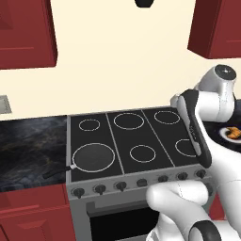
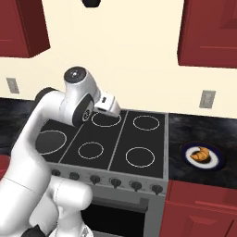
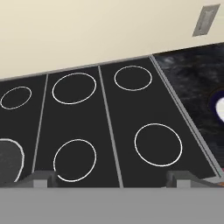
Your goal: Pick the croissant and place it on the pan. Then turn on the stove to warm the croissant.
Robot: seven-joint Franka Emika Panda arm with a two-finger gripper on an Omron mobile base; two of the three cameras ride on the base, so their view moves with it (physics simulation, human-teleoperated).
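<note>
Left base view
Pan: you have the pan (image 1: 93, 156) parked on the front-left burner of the stove (image 1: 141, 136), round, shallow and matt black with a thin pale rim; its short dark handle pokes off the front-left corner over the desk (image 1: 28, 146), which leaves it an open, flat landing spot.
Croissant: the croissant (image 1: 232, 132) lies far right on a small plate (image 1: 225, 136), partly cut off by the picture's edge, so you read it better from the other side.
Knobs: a row of dark round knobs (image 1: 121, 185) lines the grey steel front, within reach for the warming step later.

Right base view
Croissant: golden-orange, ridged and curved, it rests in the middle of the blue-rimmed white plate on the marbled black desk right of the stove, well apart from the pan.
Arm: your wrist hangs over the rear middle of the glossy cooktop, between pan and pastry; I judge the pick not yet begun.

Hand view
Gripper: the gripper (image 3: 111, 177) shows two small grey tips set wide apart with nothing between them, so it is wide and empty.
Cooktop: smooth black glass with thin white rings and pale dividing lines; a grey slice of the pan sits at the left edge, a pale slice of the plate at the right edge.
</note>
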